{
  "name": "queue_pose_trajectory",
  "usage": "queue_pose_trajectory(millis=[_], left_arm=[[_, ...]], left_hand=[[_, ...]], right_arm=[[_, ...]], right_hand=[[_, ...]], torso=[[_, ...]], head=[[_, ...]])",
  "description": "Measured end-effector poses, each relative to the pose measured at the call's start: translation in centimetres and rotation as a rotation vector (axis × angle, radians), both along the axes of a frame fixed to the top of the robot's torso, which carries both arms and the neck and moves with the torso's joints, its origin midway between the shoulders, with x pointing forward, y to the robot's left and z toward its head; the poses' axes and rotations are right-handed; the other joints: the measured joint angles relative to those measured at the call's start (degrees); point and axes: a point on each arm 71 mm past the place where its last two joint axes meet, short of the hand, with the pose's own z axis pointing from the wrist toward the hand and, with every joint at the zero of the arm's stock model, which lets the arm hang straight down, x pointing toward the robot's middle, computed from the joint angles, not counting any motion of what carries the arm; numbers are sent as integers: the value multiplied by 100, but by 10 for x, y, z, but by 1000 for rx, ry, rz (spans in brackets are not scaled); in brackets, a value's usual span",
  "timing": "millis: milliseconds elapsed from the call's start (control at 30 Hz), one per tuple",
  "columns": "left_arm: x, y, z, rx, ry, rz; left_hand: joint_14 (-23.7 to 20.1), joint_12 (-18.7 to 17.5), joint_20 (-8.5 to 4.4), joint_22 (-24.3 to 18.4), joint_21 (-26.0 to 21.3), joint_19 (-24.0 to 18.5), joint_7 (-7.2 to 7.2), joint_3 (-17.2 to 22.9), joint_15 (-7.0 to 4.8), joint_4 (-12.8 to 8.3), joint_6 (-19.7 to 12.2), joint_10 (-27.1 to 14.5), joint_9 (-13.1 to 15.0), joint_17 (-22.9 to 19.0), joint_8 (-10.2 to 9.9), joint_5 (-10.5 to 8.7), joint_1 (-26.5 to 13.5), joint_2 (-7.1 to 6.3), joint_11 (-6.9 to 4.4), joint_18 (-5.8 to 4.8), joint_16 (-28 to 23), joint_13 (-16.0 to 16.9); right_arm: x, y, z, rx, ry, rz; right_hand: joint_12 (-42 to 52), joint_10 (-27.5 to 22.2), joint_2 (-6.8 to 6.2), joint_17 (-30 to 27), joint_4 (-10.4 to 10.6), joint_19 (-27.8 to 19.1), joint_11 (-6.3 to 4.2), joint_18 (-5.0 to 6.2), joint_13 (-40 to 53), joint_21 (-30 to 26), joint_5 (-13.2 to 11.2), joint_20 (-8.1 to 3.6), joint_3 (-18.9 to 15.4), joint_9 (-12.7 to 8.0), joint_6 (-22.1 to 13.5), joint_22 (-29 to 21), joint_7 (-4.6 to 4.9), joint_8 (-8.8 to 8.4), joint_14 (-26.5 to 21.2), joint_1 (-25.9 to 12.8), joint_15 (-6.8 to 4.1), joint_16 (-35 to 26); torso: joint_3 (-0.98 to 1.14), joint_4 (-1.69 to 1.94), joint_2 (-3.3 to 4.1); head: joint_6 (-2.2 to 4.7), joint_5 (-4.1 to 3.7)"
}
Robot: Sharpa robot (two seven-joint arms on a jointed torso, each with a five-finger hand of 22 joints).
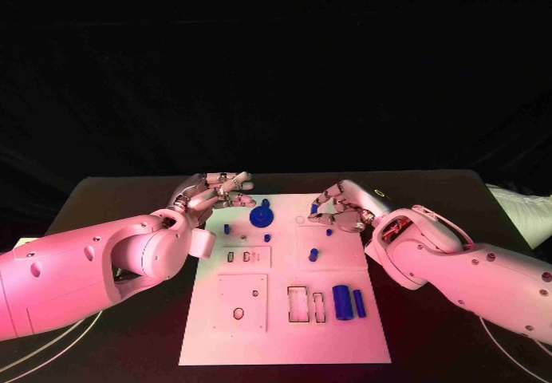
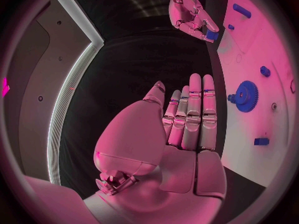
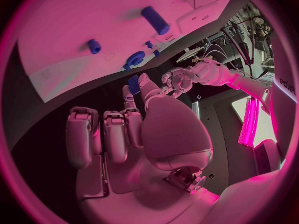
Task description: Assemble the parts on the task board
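The white flat task board (image 1: 288,319) lies in the middle of the black counter (image 1: 115,191). At the board's far edge the right hand (image 1: 340,209) pinches a small blue piece (image 2: 212,35) in its fingertips. The left hand (image 1: 213,191) hovers over the board's far left corner — its fingers straight, close together, holding nothing. A blue toothed gear (image 1: 261,215) sits on the board between the two hands.
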Motion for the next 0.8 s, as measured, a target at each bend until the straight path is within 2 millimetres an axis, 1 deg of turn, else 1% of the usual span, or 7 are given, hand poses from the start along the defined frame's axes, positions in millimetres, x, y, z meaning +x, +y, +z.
queue_pose_trajectory(millis=[133, 233, 333, 433, 567, 600, 800], left_arm=[[1, 1, 0, 1, 1, 3], [1, 2, -1, 1, 2, 7], [2, 4, -1, 2, 2, 12], [3, 5, -1, 2, 3, 16], [4, 6, -2, 2, 4, 19], [4, 6, -2, 2, 5, 20], [4, 6, -2, 1, 6, 21]], left_hand=[[0, 0, 0, 0, 0, 0, 0, 0, 0, 0, 0, 0, 0, 0, 0, 0, 0, 0, 0, 0, 0, 0], [0, 0, 0, 0, 0, 0, 0, 0, 0, 0, 0, 0, 0, 0, 0, 0, 0, 0, 0, 0, 0, 0], [0, 0, 0, 0, 0, 0, 0, 0, 0, 0, 0, 0, 0, 0, 0, 0, 0, 0, 0, 0, 0, 0], [0, 0, 0, 0, 0, 0, 0, 0, 0, 0, 0, 0, 0, -1, 0, 0, 0, 0, 0, 0, 0, 0], [0, 0, 0, 0, 0, 0, 0, 0, 0, 0, 0, 0, 0, -1, 0, 0, 0, 0, 0, 0, 0, 0], [0, 0, 0, 0, 0, 0, 0, 0, 0, 0, 0, 0, 0, -1, 0, 0, 0, 0, 0, 0, 0, 0], [0, 0, 0, -1, 0, 0, 0, 0, 0, 0, 0, 0, 0, 0, 0, 0, 0, 0, 0, 0, 0, 0]], right_arm=[[-6, 16, 2, -8, 5, 27], [-10, 29, 1, -24, 9, 50], [-15, 43, -4, -46, 14, 76], [-21, 56, -9, -64, 20, 102], [-27, 71, -18, -90, 27, 131], [-29, 75, -20, -99, 29, 136], [-30, 85, -30, -136, 34, 143]], right_hand=[[0, 0, 0, 0, 0, 0, 0, 0, 15, 0, 0, 0, 0, 0, 5, 0, -2, 0, 0, 0, 0, 0], [0, 0, 0, -1, 0, 0, 0, 0, 24, 0, -10, 0, 0, -1, 7, 0, -4, 0, -10, 0, -10, 0], [0, 0, 0, -1, 0, 0, 1, 0, 30, 0, -11, 0, 0, -1, 12, 4, -8, -1, -19, 0, -19, 0], [0, 0, 0, -1, 0, 0, 1, 0, 30, 0, -15, 1, 0, 0, 13, 4, -10, -2, -19, 0, -18, 0], [0, 0, -1, -1, 0, 0, 2, 0, 31, 0, 15, 1, 0, 3, 13, 4, -11, -3, -20, -1, -18, 0], [0, 0, -23, -1, 9, 0, 2, 0, 31, 0, 15, 1, 8, 5, 14, 4, -11, -4, -20, -23, -18, 0], [0, 0, -45, -1, 17, -1, 2, 0, 26, 0, 60, 1, 16, 10, 20, 4, -18, -8, -20, -44, -18, -1]], torso=[[-1, 3, 0], [-1, 3, 0], [2, -1, 1], [4, -1, 4], [5, 1, 9], [5, 1, 10], [5, 1, 15]], head=[[-20, 59], [-42, 127], [-65, 198], [-82, 253], [-106, 288], [-113, 294], [-149, 327]])
